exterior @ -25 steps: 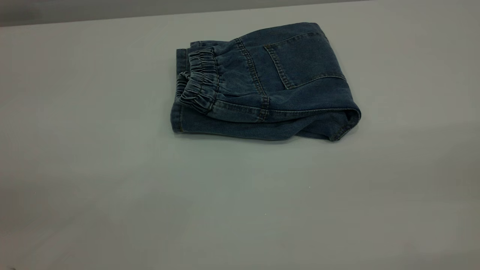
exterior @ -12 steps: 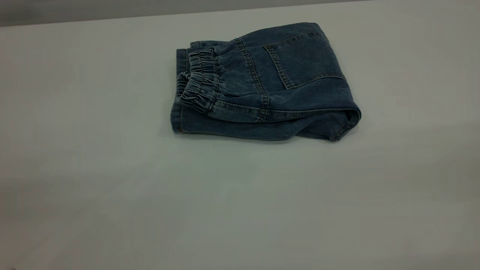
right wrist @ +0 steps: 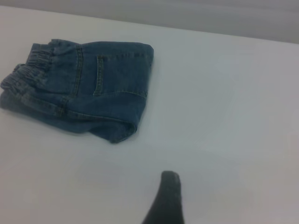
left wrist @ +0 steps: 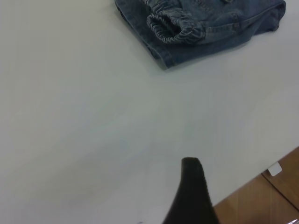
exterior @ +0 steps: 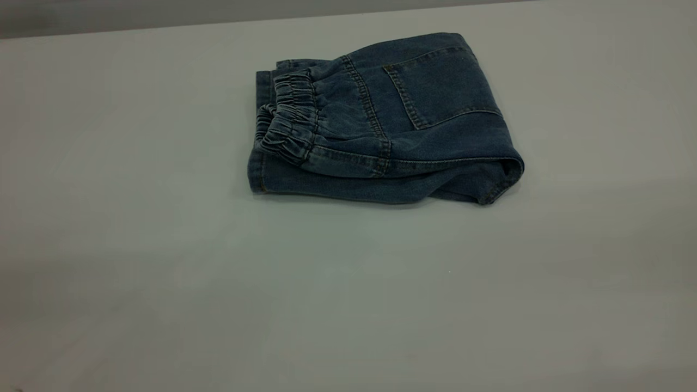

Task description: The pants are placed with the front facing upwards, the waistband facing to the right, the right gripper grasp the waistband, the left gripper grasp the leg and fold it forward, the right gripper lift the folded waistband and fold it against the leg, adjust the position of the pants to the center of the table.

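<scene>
Spanning nearly the whole exterior view: the table (exterior: pixel 163 245), plain white matte, bare apart from one garment; a darker grey strip of room (exterior: pixel 109 13) runs behind its far edge.

Wood-toned floor (left wrist: pixel 261 196) shows past the table's edge in the left wrist view, with a small white tab (left wrist: pixel 274 170) lying on it.

Pants (exterior: pixel 381 125): blue denim, folded into a compact bundle, lying flat toward the far side of the table, slightly right of middle. Patch pocket (exterior: pixel 435 87) with tan stitching faces up.

Waistband (exterior: pixel 288 117): gathered, on top at the bundle's left end.

Left gripper (left wrist: pixel 190 196): one dark fingertip visible, over bare table, well apart from the pants; opening cannot be told.

Right gripper (right wrist: pixel 166 198): likewise one dark tip, well apart; opening cannot be told.
</scene>
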{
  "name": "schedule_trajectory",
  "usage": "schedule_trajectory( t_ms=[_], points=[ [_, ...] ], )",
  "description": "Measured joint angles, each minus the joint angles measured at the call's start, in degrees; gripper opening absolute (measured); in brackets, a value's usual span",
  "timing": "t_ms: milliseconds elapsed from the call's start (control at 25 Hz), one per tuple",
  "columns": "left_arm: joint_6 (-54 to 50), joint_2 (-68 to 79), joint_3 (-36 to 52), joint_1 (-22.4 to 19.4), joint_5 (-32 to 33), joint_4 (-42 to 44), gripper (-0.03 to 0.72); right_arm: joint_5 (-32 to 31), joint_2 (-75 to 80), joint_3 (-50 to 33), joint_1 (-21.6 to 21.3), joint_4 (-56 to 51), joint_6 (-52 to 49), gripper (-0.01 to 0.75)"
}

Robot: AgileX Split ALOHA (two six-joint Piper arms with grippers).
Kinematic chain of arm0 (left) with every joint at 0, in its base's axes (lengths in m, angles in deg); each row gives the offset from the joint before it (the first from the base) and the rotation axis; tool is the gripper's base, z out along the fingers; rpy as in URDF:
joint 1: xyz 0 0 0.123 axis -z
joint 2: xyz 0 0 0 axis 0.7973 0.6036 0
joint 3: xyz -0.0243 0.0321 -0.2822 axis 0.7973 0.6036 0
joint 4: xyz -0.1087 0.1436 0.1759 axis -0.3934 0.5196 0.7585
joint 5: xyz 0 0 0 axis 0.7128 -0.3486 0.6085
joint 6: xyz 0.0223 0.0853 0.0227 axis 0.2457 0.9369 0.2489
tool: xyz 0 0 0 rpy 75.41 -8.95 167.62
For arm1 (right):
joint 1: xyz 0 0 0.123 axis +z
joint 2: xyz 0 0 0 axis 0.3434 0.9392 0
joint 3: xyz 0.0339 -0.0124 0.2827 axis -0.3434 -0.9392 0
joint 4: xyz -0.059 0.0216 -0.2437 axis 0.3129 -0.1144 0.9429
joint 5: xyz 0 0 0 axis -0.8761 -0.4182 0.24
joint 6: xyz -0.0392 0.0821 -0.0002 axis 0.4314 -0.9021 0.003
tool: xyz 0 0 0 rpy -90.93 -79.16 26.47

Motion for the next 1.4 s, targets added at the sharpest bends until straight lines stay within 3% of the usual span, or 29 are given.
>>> schedule_trajectory(
  t_ms=[360,520,840,960,1400],
  points=[
    [0.00,-0.11,0.00,-1.31,-0.05,0.00,0.494,0.00,0.00,0.00,0.00,-0.06,0.00,0.583],
    [0.08,-0.11,-0.04,-7.55,-0.05,-0.12,0.494,0.00,0.00,0.00,0.00,-0.16,0.00,0.583],
    [0.08,-2.13,-0.04,-24.96,-0.11,-0.18,0.494,-0.04,-1.16,0.00,-0.05,-0.16,0.00,0.583],
    [0.08,-4.70,-0.04,-28.69,-0.04,-0.23,0.494,-0.04,-1.13,0.00,-0.05,-0.16,0.00,0.583],
    [0.08,-9.16,-0.04,-29.79,0.07,-0.63,0.494,-0.04,-1.13,0.00,-1.19,-0.14,0.00,0.583]
  ],
)
